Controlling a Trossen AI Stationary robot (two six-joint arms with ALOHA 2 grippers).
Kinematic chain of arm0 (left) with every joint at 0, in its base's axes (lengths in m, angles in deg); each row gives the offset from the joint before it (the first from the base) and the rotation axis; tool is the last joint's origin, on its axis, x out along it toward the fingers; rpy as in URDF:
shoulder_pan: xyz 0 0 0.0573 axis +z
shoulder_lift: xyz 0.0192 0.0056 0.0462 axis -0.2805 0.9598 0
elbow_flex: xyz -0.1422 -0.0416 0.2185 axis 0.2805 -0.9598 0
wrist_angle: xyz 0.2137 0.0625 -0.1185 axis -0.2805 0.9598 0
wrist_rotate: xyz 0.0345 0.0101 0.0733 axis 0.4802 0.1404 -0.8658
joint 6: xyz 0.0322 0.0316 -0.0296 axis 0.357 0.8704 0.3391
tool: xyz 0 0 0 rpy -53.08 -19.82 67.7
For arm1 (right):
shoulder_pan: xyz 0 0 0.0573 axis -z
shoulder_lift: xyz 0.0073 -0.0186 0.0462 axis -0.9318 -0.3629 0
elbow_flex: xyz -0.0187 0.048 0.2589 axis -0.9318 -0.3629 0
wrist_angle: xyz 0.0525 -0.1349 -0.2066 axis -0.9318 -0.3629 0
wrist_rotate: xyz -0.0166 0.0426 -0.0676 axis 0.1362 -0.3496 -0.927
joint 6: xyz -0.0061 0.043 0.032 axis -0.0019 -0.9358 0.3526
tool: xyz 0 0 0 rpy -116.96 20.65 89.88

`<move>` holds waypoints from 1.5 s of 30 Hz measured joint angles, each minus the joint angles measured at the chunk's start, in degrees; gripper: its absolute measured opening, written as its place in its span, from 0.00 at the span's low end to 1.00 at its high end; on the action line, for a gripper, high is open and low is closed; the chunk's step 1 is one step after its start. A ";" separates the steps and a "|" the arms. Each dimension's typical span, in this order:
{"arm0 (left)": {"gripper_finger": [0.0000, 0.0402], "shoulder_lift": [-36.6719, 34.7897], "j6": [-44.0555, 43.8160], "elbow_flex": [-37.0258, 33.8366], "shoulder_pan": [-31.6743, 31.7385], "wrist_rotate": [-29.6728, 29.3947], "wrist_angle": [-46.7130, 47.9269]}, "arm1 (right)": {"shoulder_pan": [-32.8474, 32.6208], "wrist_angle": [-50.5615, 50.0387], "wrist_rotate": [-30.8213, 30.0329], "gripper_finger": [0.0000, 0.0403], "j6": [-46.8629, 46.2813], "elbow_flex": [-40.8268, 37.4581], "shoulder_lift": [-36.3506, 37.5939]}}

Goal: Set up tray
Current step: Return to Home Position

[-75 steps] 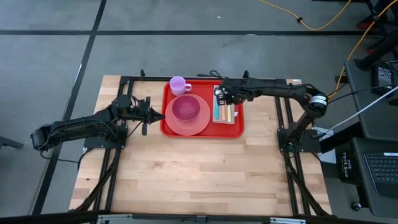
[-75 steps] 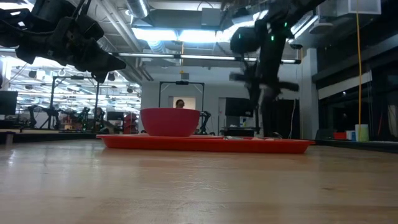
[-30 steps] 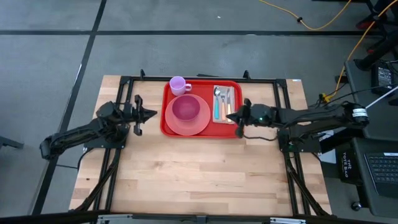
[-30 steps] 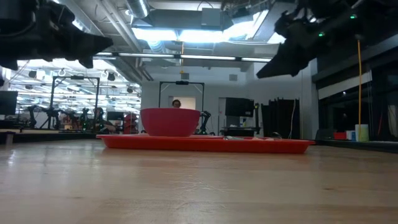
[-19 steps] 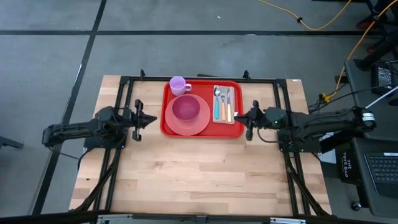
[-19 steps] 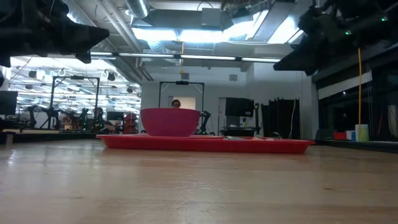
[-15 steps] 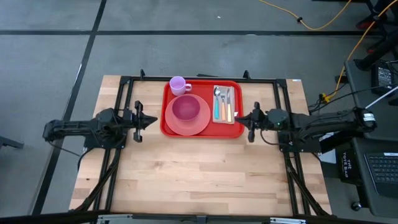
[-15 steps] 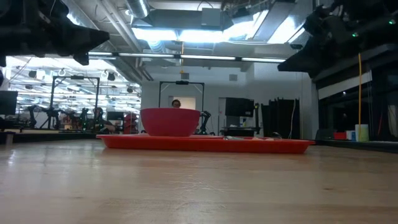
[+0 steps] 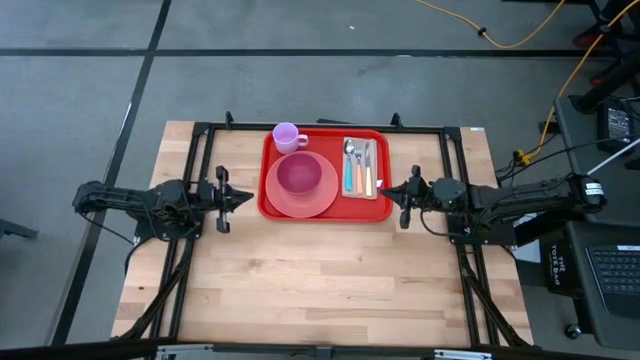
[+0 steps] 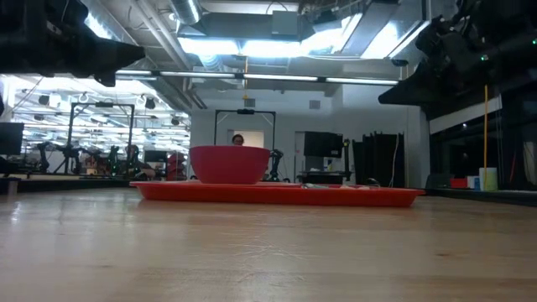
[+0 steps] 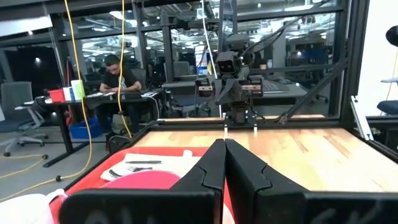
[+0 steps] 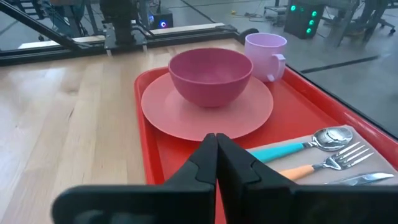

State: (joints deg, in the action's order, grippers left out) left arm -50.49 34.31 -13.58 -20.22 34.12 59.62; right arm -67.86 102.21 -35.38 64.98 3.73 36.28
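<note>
The red tray (image 9: 325, 140) lies flat on the table's far middle. A salmon plate (image 9: 285, 203) rests on it, and a magenta bowl (image 9: 298, 175) stands on the plate. A lilac mug (image 9: 287, 135) stands at the tray's far left corner. A spoon, fork and knife lie on a napkin (image 9: 362, 168) on the tray's right side. My left gripper (image 9: 243, 197) hovers shut just left of the tray. My right gripper (image 9: 390, 190) hovers shut over the tray's right rim. Both point at the tray and touch nothing.
Black frame rails (image 9: 455, 160) run along the table's left, right and far sides. Bare wood (image 9: 320, 280) fills the near half of the table. Beyond the table, the left wrist view shows a person (image 11: 115, 71) seated at a desk.
Both arms have drawn back from the tray. My left gripper has moved toward the table's left edge and a little toward the near edge as its arm folded. My right gripper has moved toward the right edge, to above the tray's right rim. The things on the tray stayed put.
</note>
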 joint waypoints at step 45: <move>0.01 -0.02 -1.99 0.00 9.81 7.62 6.96 | 0.14 -19.13 11.50 0.02 13.30 -0.13 29.35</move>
State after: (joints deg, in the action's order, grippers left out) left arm -50.51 32.33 -13.58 -10.40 41.74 66.58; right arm -67.71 83.07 -23.88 78.27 3.60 65.63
